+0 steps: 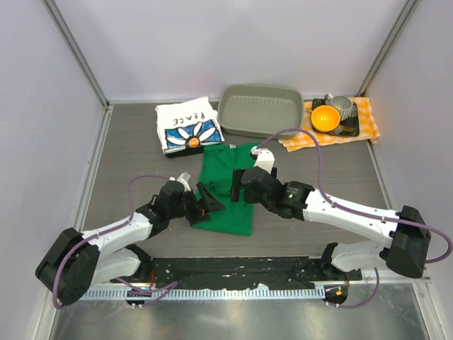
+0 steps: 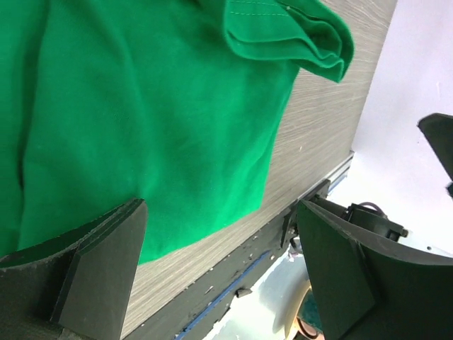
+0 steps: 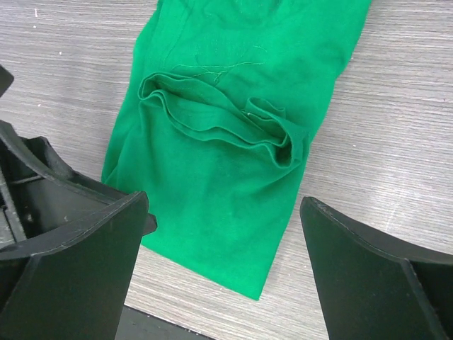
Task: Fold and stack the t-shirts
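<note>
Only one bit of readable text here, really: the white t-shirt [image 1: 187, 127], lying folded just left of the grey tray [image 1: 260, 111], has "PEACE" printed on it in dark capitals. From the top camera the word reads right way up, and it runs along the strip of white beside the daisy print [image 1: 192, 134] on its blue patch. The green t-shirt [image 3: 212, 163], spread out on the near side of the tray, shows a tiny white tag at its far edge in the top view, but that's way too small to read.

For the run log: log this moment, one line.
left gripper open | right gripper open | green t-shirt part-folded | PEACE t-shirt folded
</note>
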`<state>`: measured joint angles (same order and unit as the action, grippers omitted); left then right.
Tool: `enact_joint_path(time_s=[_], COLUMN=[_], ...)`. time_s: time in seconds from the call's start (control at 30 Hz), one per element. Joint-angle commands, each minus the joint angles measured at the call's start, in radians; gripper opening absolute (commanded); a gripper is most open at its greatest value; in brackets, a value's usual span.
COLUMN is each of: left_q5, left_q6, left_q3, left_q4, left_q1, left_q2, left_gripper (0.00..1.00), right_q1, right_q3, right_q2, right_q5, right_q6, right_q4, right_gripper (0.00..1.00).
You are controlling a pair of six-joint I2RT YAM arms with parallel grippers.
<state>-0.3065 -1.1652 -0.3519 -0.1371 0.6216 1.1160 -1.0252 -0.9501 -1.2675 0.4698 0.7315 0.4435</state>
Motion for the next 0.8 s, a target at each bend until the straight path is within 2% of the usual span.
enact_joint_path(time_s=[0.0,0.23,0.47,0.77], left_q5=[0.043,0.098,0.122,0.147], left_q6=[0.030,0.047,0.036,0.029], left_q3=[0.024,0.060,0.103,0.113], left_q4=[-0.006,0.036,0.048,0.117], left_q1=[0.004,0.007,0.010,0.015], left_q2=[0.002,-0.004,-0.039,-0.113], left_gripper=[0.90,0.90,0.89,0.89], right_q1=[0.001,0.008,0.016,0.060], right_q3=[-0.027,-0.035,-0.056,-0.085], right_q2=[0.037,-0.045,-0.190,-0.332], right_q5=[0.017,-0.078,-0.259,-0.347], right_q6=[-0.007,0.045,0.173,0.233], right_q4=[-0.015,-0.115,-0.262,-0.348], right_gripper=[0.95,0.95,0.97,0.97])
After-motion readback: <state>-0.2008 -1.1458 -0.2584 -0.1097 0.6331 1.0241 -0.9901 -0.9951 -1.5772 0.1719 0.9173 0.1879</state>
